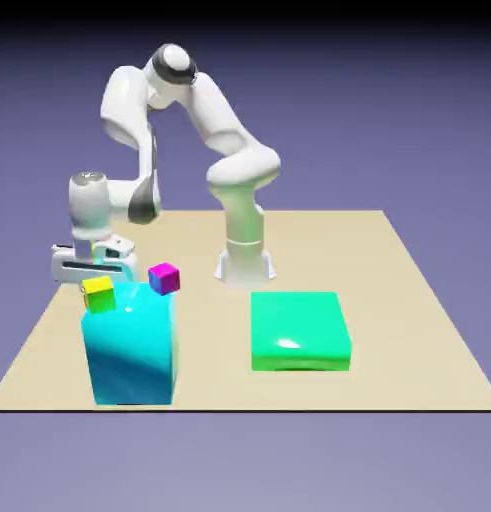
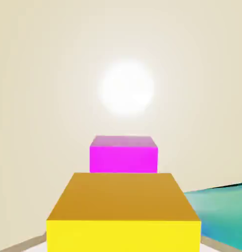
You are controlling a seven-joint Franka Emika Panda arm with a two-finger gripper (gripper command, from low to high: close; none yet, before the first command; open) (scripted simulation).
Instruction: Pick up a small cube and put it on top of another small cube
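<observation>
The pincer (image 2: 123, 242) is clamping the orange-yellow cube (image 2: 123, 199) at the hand view's bottom middle, which is also the yellow-topped green cube (image 1: 99, 295), seemingly perching on the cyan block (image 1: 134, 350) at the exterior view's left.

Simulated robot cell, not a real room. White arm (image 1: 239, 175) bolted upright on a bare tan table (image 1: 389, 340), plain blue-violet backdrop (image 1: 389, 120), flat-coloured blocks (image 1: 299, 330), rendered look. Hand view: same pale tabletop, glossy light spot.
</observation>
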